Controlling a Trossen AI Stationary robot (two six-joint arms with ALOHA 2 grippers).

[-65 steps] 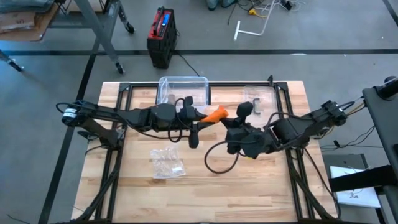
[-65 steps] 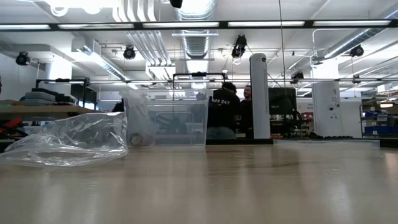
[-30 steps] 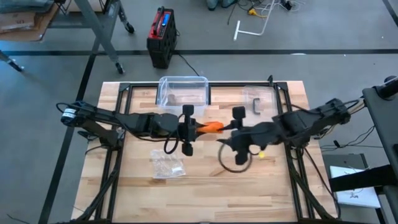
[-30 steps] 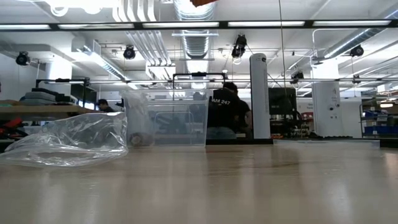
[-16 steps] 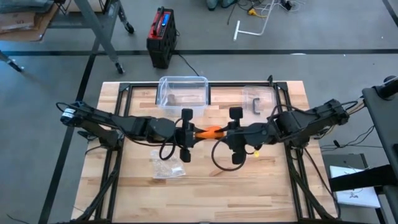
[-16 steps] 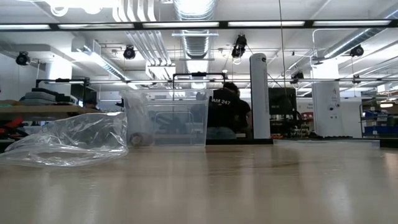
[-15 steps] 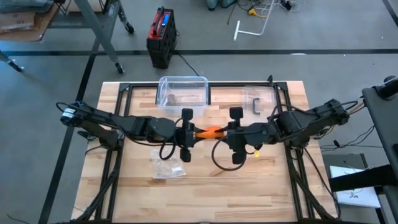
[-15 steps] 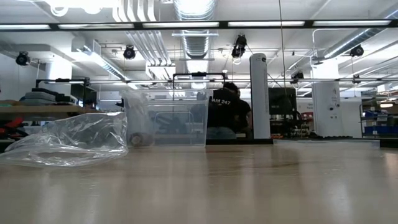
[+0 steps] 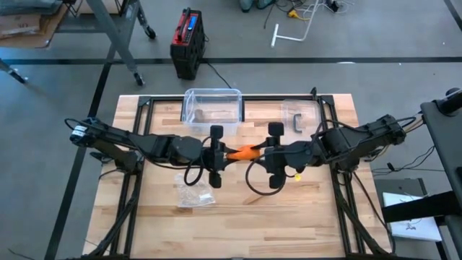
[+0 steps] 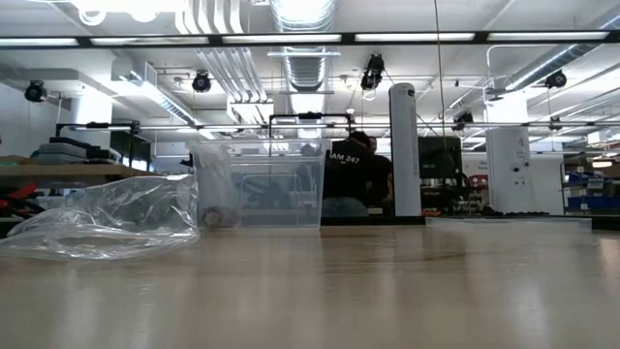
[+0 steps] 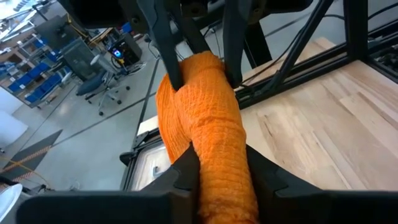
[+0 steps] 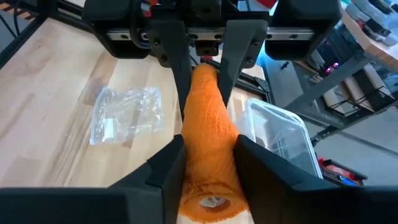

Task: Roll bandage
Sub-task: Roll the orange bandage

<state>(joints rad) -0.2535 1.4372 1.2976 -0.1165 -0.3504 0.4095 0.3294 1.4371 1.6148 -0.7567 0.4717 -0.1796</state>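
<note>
The left gripper now pinches the orange crepe bandage roll (image 9: 246,152) at frame centre, the right gripper (image 9: 266,152) opening around it opposite the left gripper (image 9: 223,153), so rolling can proceed.

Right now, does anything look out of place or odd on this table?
Nothing stands out. The orange bandage is held in the air between the left claw and right claw, the left shut on it, the right opening around it. The crumpled plastic bag lies on the wood, and the clear bin sits at the far edge.
</note>
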